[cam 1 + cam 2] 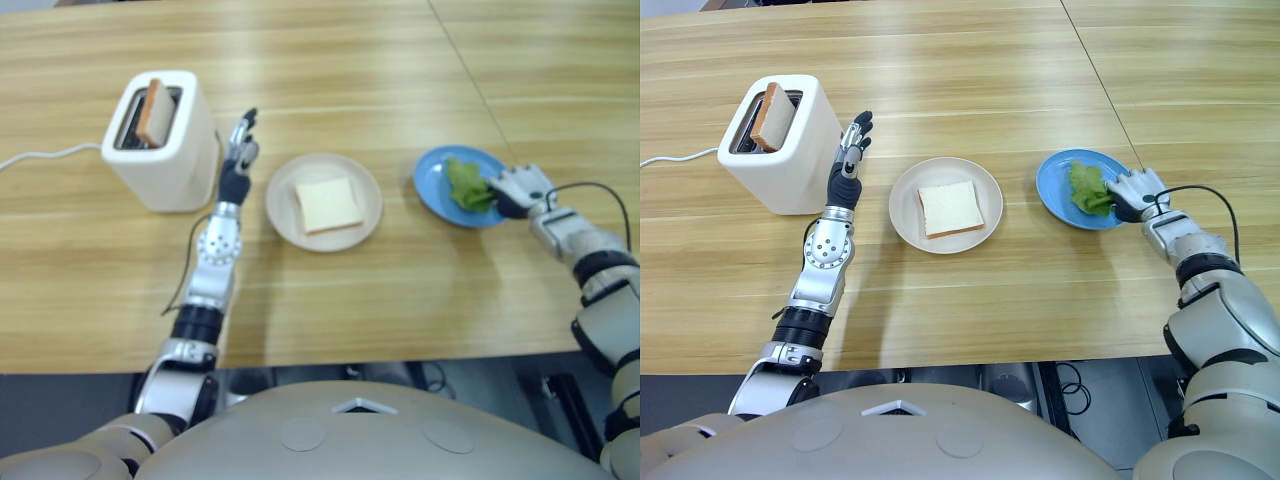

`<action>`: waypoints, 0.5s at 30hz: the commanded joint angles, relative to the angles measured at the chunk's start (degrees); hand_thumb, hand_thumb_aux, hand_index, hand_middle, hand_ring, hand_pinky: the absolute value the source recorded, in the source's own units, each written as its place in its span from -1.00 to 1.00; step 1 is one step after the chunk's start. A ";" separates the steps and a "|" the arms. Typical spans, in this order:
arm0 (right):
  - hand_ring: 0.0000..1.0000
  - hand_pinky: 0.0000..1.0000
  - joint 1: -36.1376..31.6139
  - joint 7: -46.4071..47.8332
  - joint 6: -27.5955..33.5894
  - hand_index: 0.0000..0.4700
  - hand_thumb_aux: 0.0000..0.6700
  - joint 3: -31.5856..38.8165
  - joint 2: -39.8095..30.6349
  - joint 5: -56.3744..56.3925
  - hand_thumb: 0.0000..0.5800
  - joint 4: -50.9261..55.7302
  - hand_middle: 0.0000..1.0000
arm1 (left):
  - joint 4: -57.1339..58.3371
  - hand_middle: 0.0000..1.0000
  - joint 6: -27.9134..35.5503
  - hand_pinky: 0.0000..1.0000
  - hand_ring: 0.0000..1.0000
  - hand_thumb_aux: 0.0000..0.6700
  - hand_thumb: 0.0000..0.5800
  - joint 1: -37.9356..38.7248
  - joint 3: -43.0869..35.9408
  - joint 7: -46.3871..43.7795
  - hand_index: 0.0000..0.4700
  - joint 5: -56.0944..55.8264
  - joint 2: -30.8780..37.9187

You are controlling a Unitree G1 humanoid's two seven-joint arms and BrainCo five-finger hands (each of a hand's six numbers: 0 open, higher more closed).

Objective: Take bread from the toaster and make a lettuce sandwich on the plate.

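**On the wooden table: one slice plated, lettuce next**

A pale wooden table (990, 60) filled the frame, its boards running left to right.

At the right of the frame the right robot hand (1132, 192) lay at the right-hand rim of the blue plate (1052, 185), touching the lettuce (1088, 188). Whether it had closed on the leaf could not be told. Left of centre, the left robot hand (850, 150) stood with fingers stretched and released, holding nothing, just beside the right wall of the toaster (780, 165).

Outward from there, the beige plate (940, 165) sat in the middle of the frame between the two hands, with one bread slice (950, 208) lying flat on it. In the upper left, a second, browner slice (772, 115) stood upright in the toaster's slot, and a white cord (680, 157) ran off the left edge.

The step in hand looked to be the lettuce: the base slice was down and the filling had not yet reached it. The next move called for a firm hold on the limp leaf, a lift clear of the blue rim, and a carry leftward to lay it square on the plated bread. After that, the toaster slice would need drawing straight up and setting on top, a job the left robot hand seemed well placed for.
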 commanded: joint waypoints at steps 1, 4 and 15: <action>1.00 1.00 5.58 3.73 0.02 0.96 1.00 -6.98 -4.49 4.95 1.00 -18.89 1.00 | 2.28 -1.00 0.01 -1.00 -1.00 -1.00 -1.00 -0.70 1.53 -0.86 -1.00 -1.92 -0.12; 1.00 1.00 10.83 9.24 4.98 0.96 1.00 -11.79 -5.73 5.08 1.00 -36.22 1.00 | 3.65 -1.00 -0.37 -1.00 -1.00 -1.00 -1.00 -1.16 2.37 -1.40 -1.00 -3.00 -0.16; 1.00 1.00 10.27 21.13 9.78 0.96 1.00 -6.73 13.34 -2.01 1.00 -50.74 1.00 | 8.14 -1.00 -1.65 -1.00 -1.00 -1.00 -1.00 -2.84 3.92 -2.73 -1.00 -4.68 -0.68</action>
